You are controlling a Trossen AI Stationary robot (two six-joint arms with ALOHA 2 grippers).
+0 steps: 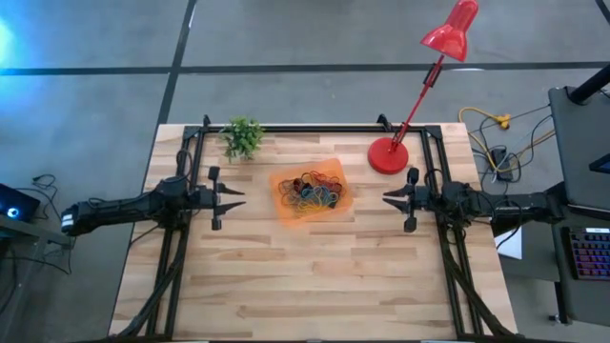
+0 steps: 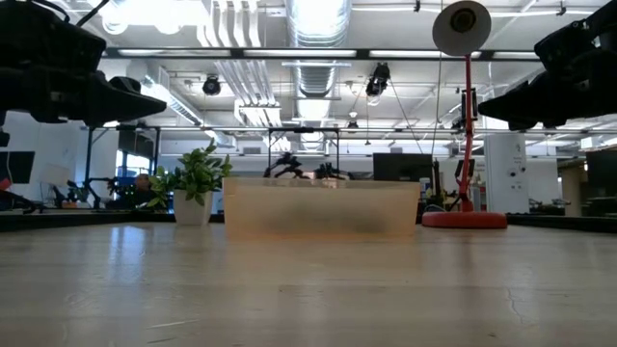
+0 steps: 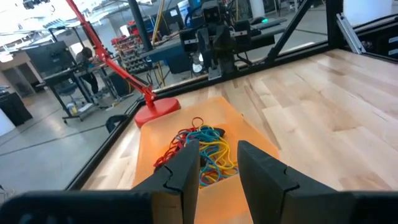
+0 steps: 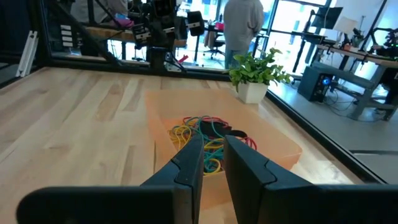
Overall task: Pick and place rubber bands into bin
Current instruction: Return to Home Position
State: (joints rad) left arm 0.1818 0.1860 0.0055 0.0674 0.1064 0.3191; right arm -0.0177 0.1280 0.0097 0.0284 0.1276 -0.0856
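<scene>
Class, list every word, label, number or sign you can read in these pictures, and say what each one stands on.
No text can be read anywhere.
Bin, lamp, plant: no lettering shows.
Keyboard: keys too small to read.

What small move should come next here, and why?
Probably just park both arms: the rubber bands all seem heaped in the bin, I see none on the table, and the left claw and right claw hang open and empty beside it.
</scene>
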